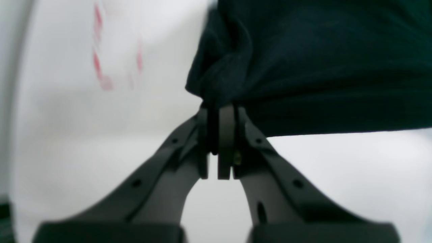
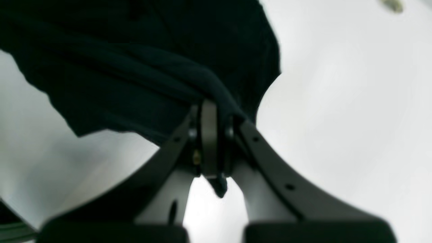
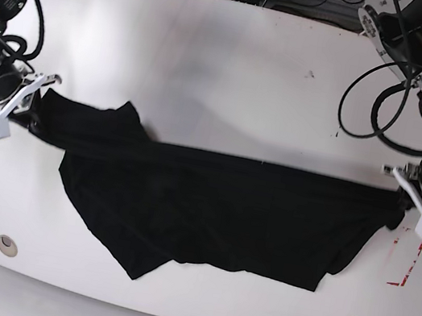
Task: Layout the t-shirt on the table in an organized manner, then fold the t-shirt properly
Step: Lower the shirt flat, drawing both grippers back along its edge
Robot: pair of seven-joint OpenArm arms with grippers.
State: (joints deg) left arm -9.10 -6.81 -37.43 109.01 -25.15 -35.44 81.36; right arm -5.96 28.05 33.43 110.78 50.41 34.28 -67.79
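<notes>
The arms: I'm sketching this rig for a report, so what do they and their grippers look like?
Both arms are black and jointed, with looping black cables. The left gripper and right gripper have dark grey curved fingers with small holes. In the base view their wrist mounts look white.

The left gripper (image 1: 221,111) sits at the right side of the base view, about halfway up by the right edge. Its two fingers (image 1: 226,135) are pressed tight together, and black cloth is pinched between them. The arm above it bends up to the top right corner. The right gripper (image 2: 212,108) sits at the left side of the base view. Its fingers (image 2: 208,135) are squeezed together too, with cloth caught in them. Its arm goes up to the top left corner.
</notes>
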